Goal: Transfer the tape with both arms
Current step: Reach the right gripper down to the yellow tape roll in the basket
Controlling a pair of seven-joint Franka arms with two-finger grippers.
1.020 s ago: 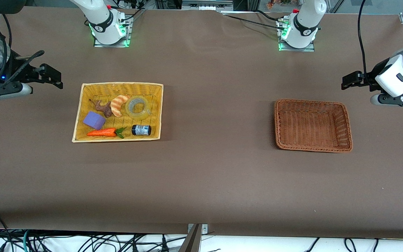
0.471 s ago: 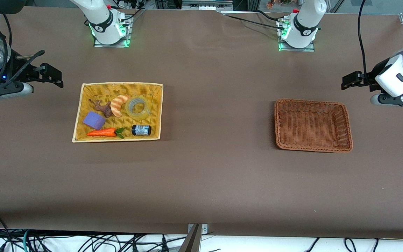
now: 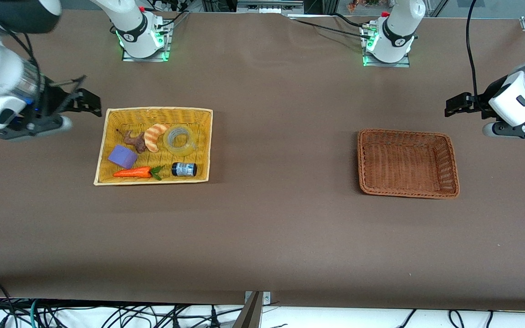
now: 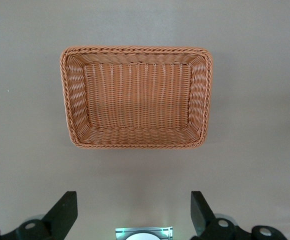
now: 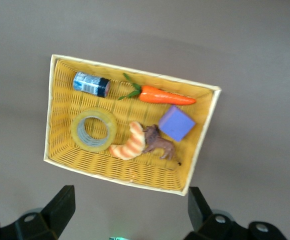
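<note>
The tape (image 3: 179,139) is a translucent yellowish ring lying flat in the yellow basket (image 3: 201,136), beside a striped croissant. It also shows in the right wrist view (image 5: 94,130). My right gripper (image 3: 90,101) is open and empty, high up beside the yellow basket's edge at the right arm's end of the table. In its wrist view the right gripper (image 5: 130,212) has its jaws wide apart. My left gripper (image 3: 457,105) is open and empty, held up beside the brown basket (image 3: 407,162) at the left arm's end; in its wrist view the left gripper (image 4: 133,215) frames the empty brown basket.
The yellow basket also holds a purple block (image 3: 123,156), a carrot (image 3: 134,172), a small black jar (image 3: 184,169), a croissant (image 3: 154,136) and a brown toy animal (image 3: 135,140). The brown basket (image 4: 135,97) holds nothing. Brown table lies between the baskets.
My right arm has swung toward the yellow basket, and its gripper now hangs by the basket's edge. The left arm has not moved. The tape lies where it was.
</note>
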